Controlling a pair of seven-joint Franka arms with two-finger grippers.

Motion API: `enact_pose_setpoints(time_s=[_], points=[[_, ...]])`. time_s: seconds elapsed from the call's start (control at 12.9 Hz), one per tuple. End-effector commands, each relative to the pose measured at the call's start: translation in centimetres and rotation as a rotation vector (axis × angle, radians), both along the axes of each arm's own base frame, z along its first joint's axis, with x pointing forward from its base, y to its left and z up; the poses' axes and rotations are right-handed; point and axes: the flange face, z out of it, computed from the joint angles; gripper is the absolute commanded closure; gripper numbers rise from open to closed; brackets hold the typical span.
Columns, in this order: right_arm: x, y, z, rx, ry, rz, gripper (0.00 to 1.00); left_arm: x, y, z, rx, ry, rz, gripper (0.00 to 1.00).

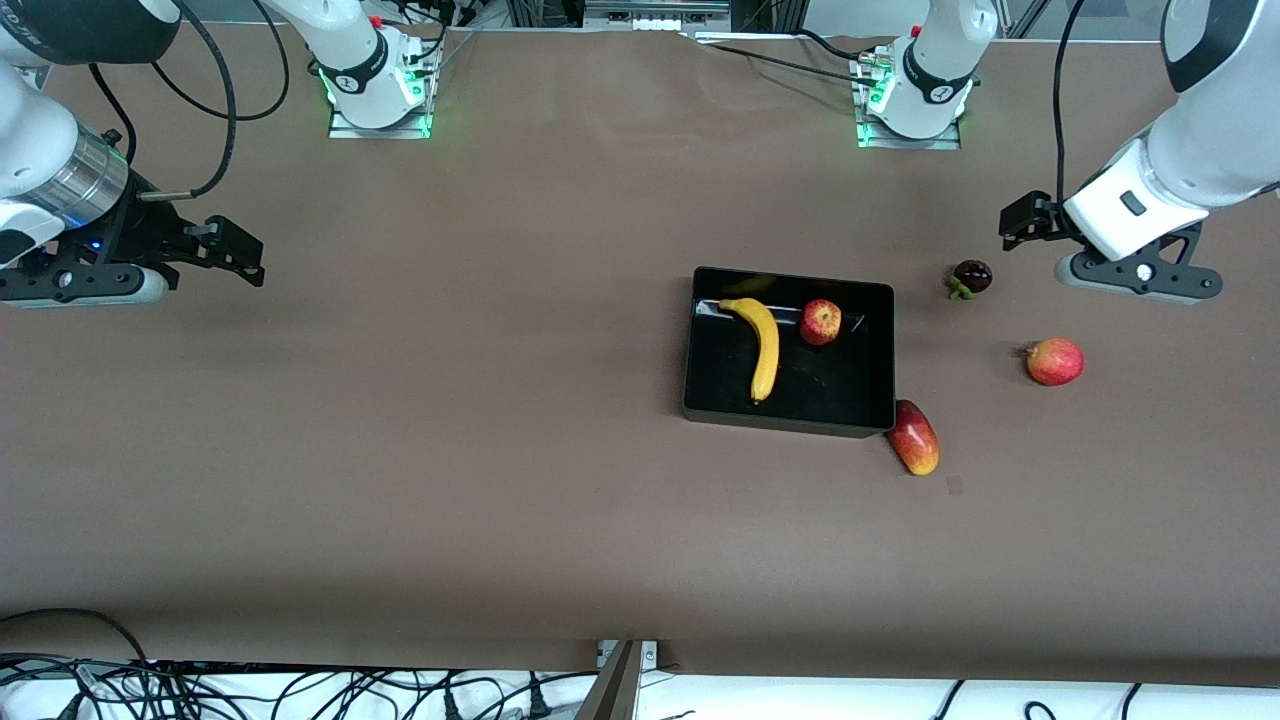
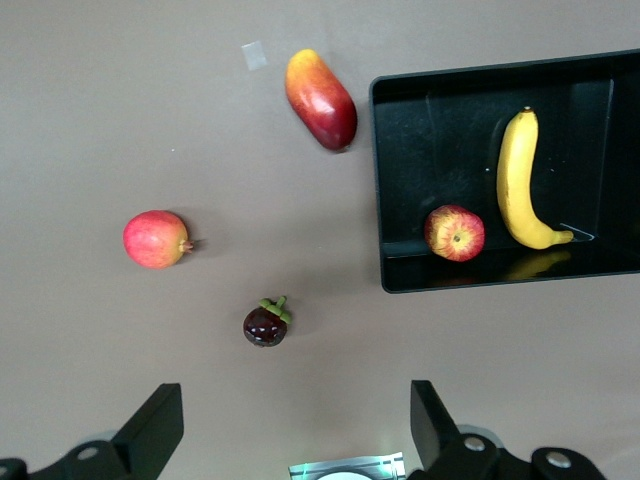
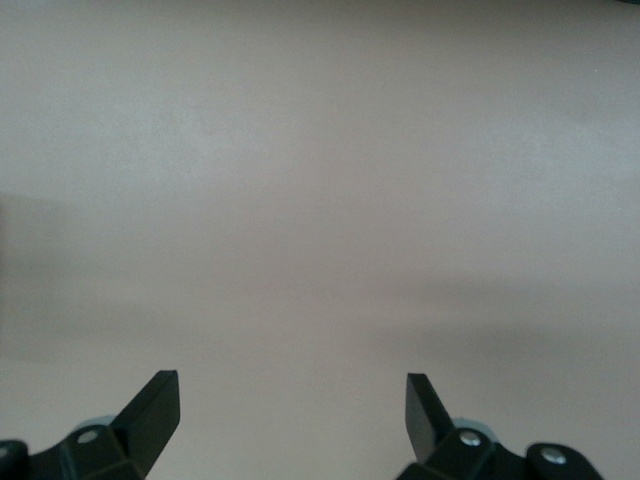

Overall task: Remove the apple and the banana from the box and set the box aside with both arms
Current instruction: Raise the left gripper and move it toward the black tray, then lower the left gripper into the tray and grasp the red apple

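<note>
The black box (image 1: 840,395) lies on the brown table toward the left arm's end. Inside it are the yellow banana (image 1: 763,345) and, beside it, the small red apple (image 1: 820,322). The left wrist view shows the same box (image 2: 420,140), banana (image 2: 520,180) and apple (image 2: 454,233). My left gripper (image 1: 1012,225) (image 2: 297,420) hangs open and empty above the table beside a dark purple fruit, apart from the box. My right gripper (image 1: 245,255) (image 3: 293,410) hangs open and empty over bare table at the right arm's end.
An oblong red-yellow mango (image 1: 914,437) (image 2: 321,99) lies against the box's corner nearest the front camera. A red fruit with a crown tip (image 1: 1054,361) (image 2: 155,239) and a dark purple fruit (image 1: 971,277) (image 2: 266,324) lie near the left gripper. Cables run along the table's near edge.
</note>
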Motion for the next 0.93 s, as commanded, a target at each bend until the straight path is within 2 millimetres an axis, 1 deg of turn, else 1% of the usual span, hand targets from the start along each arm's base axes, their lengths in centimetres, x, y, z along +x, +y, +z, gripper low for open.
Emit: enact_pose_setpoints(time_s=[0.0,0.08,0.23,0.31,0.47,0.54,0.62,0.7,0.85], points=[[0.1,0.0,0.4,-0.002,-0.009,-0.005,0.00,1.1,-1.6,-1.8,-0.015,0.054,-0.003,0.00],[0.1,0.0,0.4,-0.002,-0.009,-0.005,0.00,1.7,-2.4,-3.5,-0.011,0.075,0.036,0.00],[0.1,0.1,0.4,-0.002,-0.009,-0.003,0.00,2.6,-6.2,-7.2,0.006,0.073,0.131,0.00],[0.1,0.1,0.4,-0.001,-0.009,-0.003,0.00,2.8,-7.6,-9.8,0.017,0.076,0.176,0.00],[0.1,0.1,0.4,-0.002,-0.009,-0.003,0.00,2.4,-10.2,-14.3,-0.002,0.031,0.173,0.00],[0.1,0.1,0.4,-0.001,-0.009,-0.003,0.00,1.7,-11.7,-16.3,-0.009,0.006,0.165,0.00],[0.1,0.1,0.4,-0.001,-0.009,-0.003,0.00,0.6,-12.6,-18.4,-0.005,0.012,0.153,0.00],[0.1,0.1,0.4,-0.001,-0.009,-0.003,0.00,-0.9,-14.3,-20.3,0.010,0.019,0.127,0.00],[0.1,0.1,0.4,-0.001,-0.009,-0.003,0.00,-3.4,-16.0,-23.7,0.044,0.011,0.145,0.00]])
